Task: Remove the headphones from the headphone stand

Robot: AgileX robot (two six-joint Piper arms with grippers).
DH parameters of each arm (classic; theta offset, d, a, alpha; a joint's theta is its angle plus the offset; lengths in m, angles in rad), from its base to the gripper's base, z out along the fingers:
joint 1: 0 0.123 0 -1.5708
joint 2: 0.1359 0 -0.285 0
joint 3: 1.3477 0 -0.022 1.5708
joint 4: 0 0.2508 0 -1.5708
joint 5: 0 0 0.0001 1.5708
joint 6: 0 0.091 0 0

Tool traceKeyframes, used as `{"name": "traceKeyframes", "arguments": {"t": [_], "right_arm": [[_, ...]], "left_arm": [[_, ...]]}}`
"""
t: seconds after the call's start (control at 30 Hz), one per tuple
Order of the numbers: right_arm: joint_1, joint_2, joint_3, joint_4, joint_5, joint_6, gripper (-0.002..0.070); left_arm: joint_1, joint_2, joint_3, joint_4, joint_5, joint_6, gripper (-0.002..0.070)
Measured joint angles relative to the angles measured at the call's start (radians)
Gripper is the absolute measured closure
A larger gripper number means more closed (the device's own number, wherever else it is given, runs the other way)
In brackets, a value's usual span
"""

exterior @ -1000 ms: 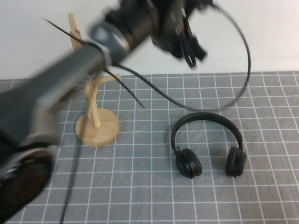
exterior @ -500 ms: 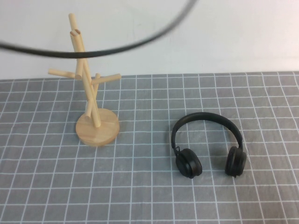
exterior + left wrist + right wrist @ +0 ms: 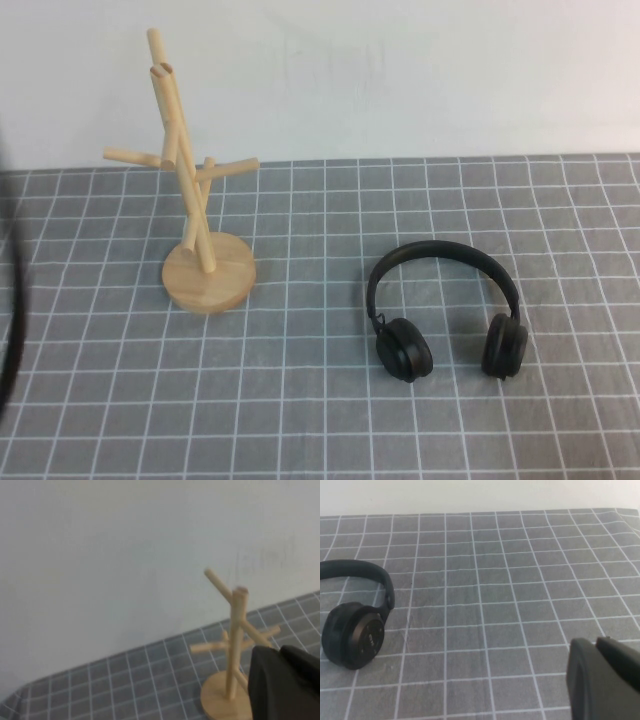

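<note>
On desk [image 3: 320, 420], gridded grey mat: headphones [image 3: 443, 310] flat, matte black, thin arched band, two round padded cups, well right of bare wooden headphone stand [image 3: 190, 190]. My left gripper [image 3: 287, 680] closed, empty, raised high. Right gripper [image 3: 602, 677]: closed, empty.

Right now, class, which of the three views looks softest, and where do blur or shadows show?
Left wrist view is softest: headphone stand hazy, left end effector a dark blur. High view: crisp headphones, faint shadows, smeared black cable. Right wrist view: right end effector out of focus.
</note>
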Motion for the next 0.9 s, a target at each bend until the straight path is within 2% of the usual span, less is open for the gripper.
{"name": "traceKeyframes", "arguments": {"t": [0.13,0.37,0.67,0.9], "right_arm": [[0.0,0.0,0.0,0.0,0.0,0.0,0.0685],[0.0,0.0,0.0,0.0,0.0,0.0,0.0684],[0.0,0.0,0.0,0.0,0.0,0.0,0.0685],[0.0,0.0,0.0,0.0,0.0,0.0,0.0684]], "left_arm": [[0.0,-0.21,0.34,0.0,-0.136,-0.083,0.0676],[0.0,-0.447,0.732,0.0,-0.328,-0.101,0.0676],[0.0,-0.478,0.933,-0.014,-0.523,-0.21,0.0677],[0.0,-0.466,0.991,0.013,-0.445,-0.231,0.0677]]}}
